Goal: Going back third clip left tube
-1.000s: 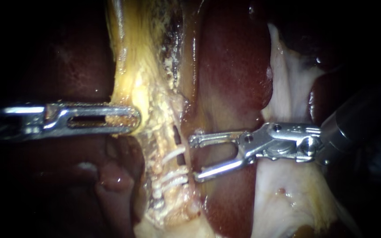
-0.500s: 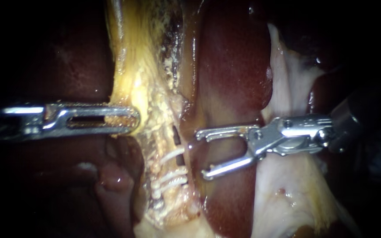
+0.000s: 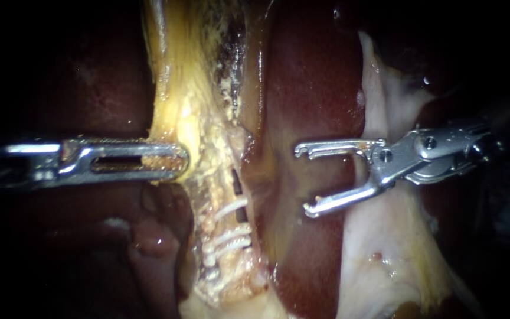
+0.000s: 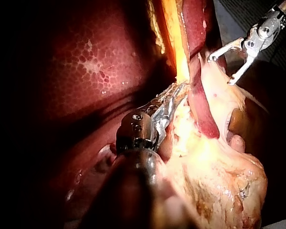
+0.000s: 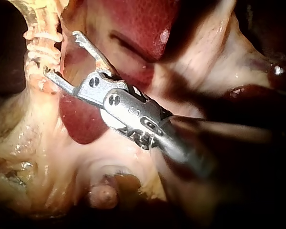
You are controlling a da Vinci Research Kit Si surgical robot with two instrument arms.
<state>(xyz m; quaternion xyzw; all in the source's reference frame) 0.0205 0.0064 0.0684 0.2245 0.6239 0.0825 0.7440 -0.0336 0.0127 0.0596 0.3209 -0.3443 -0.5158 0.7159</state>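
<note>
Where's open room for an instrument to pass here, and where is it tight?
Free: the bare liver between the clipped tube and the right instrument, whose jaws stand open. Crowded: at the clips, and just above, where the left instrument grips yellow tissue.

We see the light pooled on the yellow tissue (image 3: pixel 178 88) and glare on the wet liver (image 3: pixel 314 77). Our left instrument (image 3: pixel 175 160) glints, our right instrument (image 3: pixel 302 178) fades into shadow along its shaft, and the surroundings are black.
</note>
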